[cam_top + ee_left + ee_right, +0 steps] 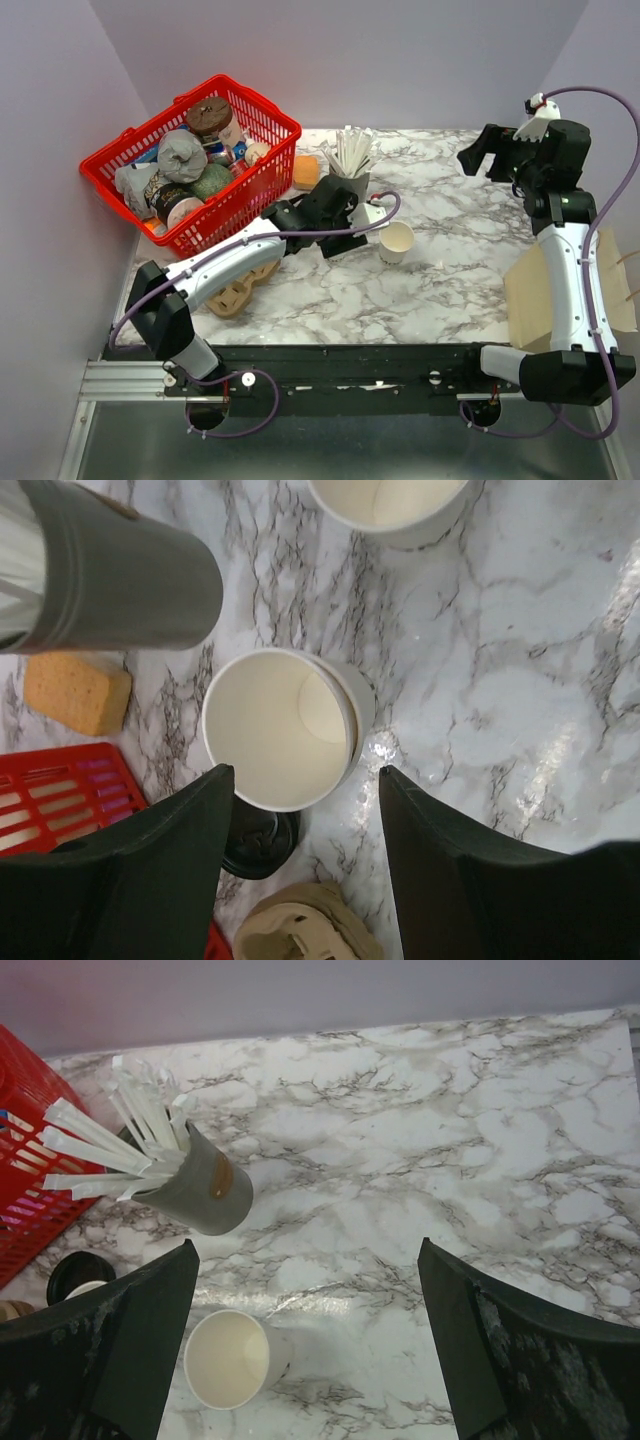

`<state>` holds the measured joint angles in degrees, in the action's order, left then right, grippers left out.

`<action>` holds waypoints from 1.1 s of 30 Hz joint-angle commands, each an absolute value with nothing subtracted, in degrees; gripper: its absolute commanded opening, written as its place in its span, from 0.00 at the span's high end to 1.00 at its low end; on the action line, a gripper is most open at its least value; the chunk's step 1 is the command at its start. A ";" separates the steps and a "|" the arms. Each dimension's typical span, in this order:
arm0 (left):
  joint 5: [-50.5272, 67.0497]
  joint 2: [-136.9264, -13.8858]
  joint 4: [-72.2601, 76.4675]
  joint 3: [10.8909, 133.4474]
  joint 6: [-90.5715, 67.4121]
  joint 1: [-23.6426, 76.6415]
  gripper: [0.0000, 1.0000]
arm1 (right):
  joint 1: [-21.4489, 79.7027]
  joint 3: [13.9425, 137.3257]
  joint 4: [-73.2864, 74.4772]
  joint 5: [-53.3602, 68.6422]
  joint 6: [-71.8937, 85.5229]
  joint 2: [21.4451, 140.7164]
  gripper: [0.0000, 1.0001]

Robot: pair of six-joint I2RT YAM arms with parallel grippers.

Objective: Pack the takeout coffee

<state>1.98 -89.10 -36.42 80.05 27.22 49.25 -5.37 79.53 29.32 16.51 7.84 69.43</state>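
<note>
**Cream takeout cup (397, 242) unlidded, nothing packed**

No cup wears a lid. The takeout cup stands upright and open on the marble table (450, 290), just right of centre in the top view, and it looks empty. The black lid (262, 842) lies flat on the marble at the lower left of the left wrist view. It sits just beside a second cup (285, 730), which may be a nested stack; its own rim hides what is beneath, so I cannot be sure.

The left gripper (305, 770) hangs over that second cup with its fingers spread wide, one on each side, touching nothing. The right gripper (305, 1250) is raised at the upper right of the top view, its jaws likewise parted and empty.

Further back, a grey cup of white sticks (350, 165) stands near an orange sponge (306, 170) and a filled red basket (260, 100).

By my reading the task is at an early stage. The lid has yet to be fitted. The capped cup then has to go into the tan pulp carrier (232, 292) at lower left or the brown paper bag (545, 300) at the right edge. Neither shows a cup.
</note>
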 commanded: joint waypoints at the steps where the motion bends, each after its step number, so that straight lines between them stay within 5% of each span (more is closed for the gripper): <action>1: 2.90 -91.66 -32.87 79.01 30.93 48.52 0.32 | -5.80 79.98 27.60 18.90 7.38 70.05 0.00; 33: 0.44 -104.85 -29.18 81.38 33.75 44.13 0.36 | -5.71 86.75 30.32 20.04 7.21 76.29 0.00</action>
<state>1.83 -103.79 -30.68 80.14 31.51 45.28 -5.37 85.25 29.89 18.83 6.98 75.75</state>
